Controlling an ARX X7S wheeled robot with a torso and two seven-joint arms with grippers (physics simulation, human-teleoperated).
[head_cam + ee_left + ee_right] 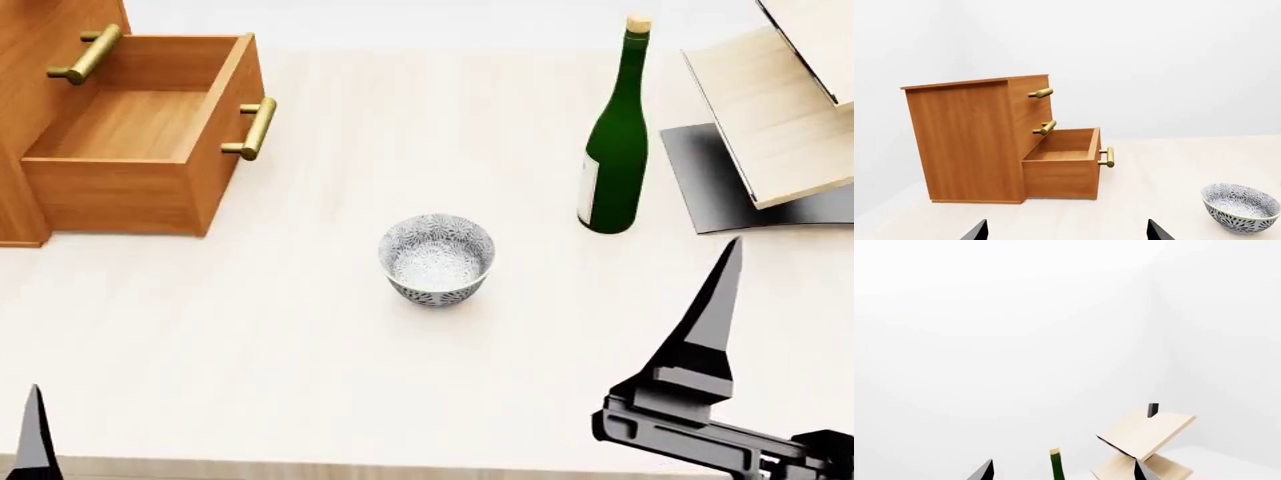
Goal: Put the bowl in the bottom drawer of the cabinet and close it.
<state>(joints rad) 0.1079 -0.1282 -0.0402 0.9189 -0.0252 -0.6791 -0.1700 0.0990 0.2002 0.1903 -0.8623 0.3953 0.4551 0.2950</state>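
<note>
The bowl [437, 258], white with a grey-blue speckled pattern, stands upright and empty in the middle of the table; the left wrist view shows the bowl [1241, 206] too. At the head view's far left the cabinet [34, 30] has its bottom drawer [120, 190] pulled out and empty, brass handle [254, 128] facing the bowl. In the left wrist view the cabinet [967, 145] and bottom drawer [1061, 175] lie ahead of my left gripper [1069, 233], which is open and holds nothing. My right gripper [1064, 474] is open too, raised near the table's front right, well clear of the bowl.
A tall green bottle [617, 140] stands to the right of the bowl. To the right of it a pale wooden slanted rack [787, 110] sits on a dark base. The two upper drawers [1024, 107] are shut. The light table [267, 350] ends close to me.
</note>
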